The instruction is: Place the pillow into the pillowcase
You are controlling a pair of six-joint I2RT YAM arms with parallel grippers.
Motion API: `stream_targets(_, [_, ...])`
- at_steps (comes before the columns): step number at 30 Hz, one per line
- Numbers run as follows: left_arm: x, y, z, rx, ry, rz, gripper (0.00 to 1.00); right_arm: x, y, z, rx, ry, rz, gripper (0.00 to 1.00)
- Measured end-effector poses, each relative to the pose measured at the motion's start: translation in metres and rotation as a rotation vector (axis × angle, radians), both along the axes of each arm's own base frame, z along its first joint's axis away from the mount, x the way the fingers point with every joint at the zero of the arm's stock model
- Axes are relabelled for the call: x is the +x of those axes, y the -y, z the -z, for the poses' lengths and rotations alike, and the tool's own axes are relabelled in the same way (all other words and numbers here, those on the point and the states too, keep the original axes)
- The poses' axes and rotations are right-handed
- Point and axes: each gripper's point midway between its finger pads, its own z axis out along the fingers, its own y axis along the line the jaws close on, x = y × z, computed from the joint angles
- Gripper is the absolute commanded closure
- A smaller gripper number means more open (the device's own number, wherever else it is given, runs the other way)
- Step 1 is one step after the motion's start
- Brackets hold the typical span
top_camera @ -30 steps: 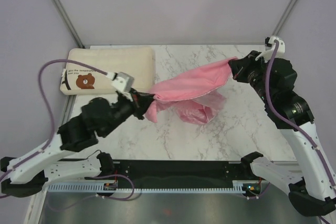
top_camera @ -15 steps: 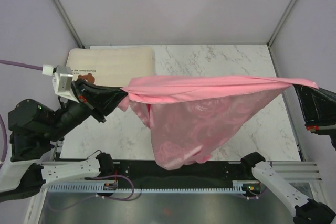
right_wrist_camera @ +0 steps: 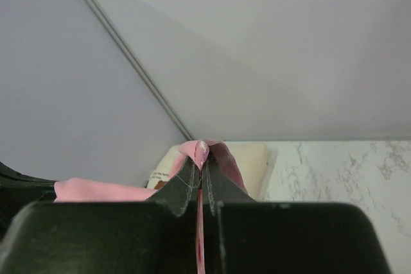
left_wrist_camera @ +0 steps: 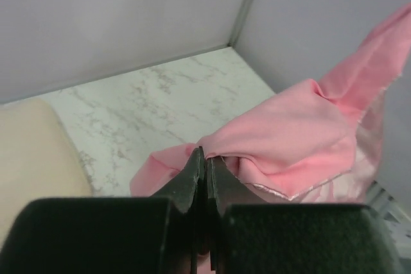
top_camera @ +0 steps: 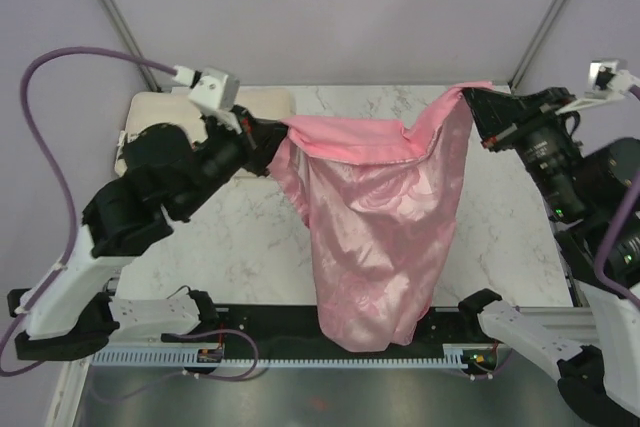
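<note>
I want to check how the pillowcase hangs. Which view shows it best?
Top external: the whole pillowcase hangs between the left hand and right hand. Left wrist shows only a bunched corner; right wrist just a pinched tip.

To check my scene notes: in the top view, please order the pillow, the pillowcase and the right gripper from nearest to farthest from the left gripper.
1. pillowcase: clamped in the left gripper.
2. pillow: just behind it, far-left corner.
3. right gripper: across the table, far right.
</note>
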Motion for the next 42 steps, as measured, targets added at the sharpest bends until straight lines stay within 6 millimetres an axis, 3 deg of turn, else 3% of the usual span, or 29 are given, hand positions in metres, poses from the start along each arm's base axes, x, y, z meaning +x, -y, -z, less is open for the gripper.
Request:
stream_targets(4, [0.064, 0.009, 0.043, 0.095, -0.115, -0.132, 0.98, 0.042, -0.022, 0.030, -0.048, -0.109, -0.009, 1.00])
stream_targets(6, [0.093, -0.003, 0.072, 0.142, -0.199, -0.204, 0.98, 0.054, -0.029, 0.040, -0.065, -0.143, -0.010, 1.00])
stream_targets(8, [0.107, -0.020, 0.087, 0.164, -0.252, -0.258, 0.98, 0.062, -0.033, 0.045, -0.074, -0.163, -0.011, 1.00])
stream_targets(11, [0.112, -0.039, 0.079, 0.146, -0.280, -0.277, 0.98, 0.074, -0.036, 0.040, -0.071, -0.170, 0.000, 1.00])
stream_targets(14, [0.118, -0.047, 0.038, 0.072, -0.223, -0.279, 0.98, 0.088, -0.034, 0.028, -0.055, -0.160, 0.045, 1.00])
stream_targets(17, [0.120, -0.040, 0.003, 0.014, -0.166, -0.243, 0.98, 0.095, -0.029, 0.013, -0.040, -0.141, 0.084, 1.00])
stream_targets(20, [0.131, -0.025, -0.007, -0.005, -0.155, -0.205, 0.98, 0.096, -0.024, -0.002, -0.025, -0.115, 0.101, 1.00])
stream_targets(23, [0.156, -0.006, 0.005, 0.014, -0.187, -0.187, 0.98, 0.101, -0.016, -0.004, -0.022, -0.115, 0.099, 1.00])
stream_targets(26, [0.182, 0.007, 0.037, 0.063, -0.253, -0.207, 0.98, 0.117, -0.016, 0.004, -0.019, -0.150, 0.048, 1.00])
stream_targets(29, [0.192, 0.002, 0.064, 0.110, -0.310, -0.250, 0.98, 0.147, -0.005, 0.020, 0.004, -0.217, 0.012, 1.00])
stream_targets(32, [0.195, -0.010, 0.066, 0.116, -0.317, -0.287, 0.98, 0.176, 0.010, 0.050, 0.020, -0.319, 0.021, 1.00])
stream_targets(34, [0.192, -0.018, 0.058, 0.105, -0.301, -0.305, 0.98, 0.181, 0.017, 0.061, 0.022, -0.360, 0.039, 1.00])
stream_targets(36, [0.183, -0.023, 0.040, 0.081, -0.263, -0.295, 0.98, 0.172, 0.020, 0.055, 0.023, -0.350, 0.048, 1.00])
stream_targets(39, [0.164, -0.016, -0.012, -0.002, -0.157, -0.199, 0.98, 0.138, 0.028, 0.007, 0.027, -0.223, 0.084, 1.00])
stream_targets(42, [0.141, -0.008, -0.074, -0.098, -0.017, -0.112, 0.98, 0.076, 0.035, -0.064, 0.054, -0.015, 0.109, 1.00])
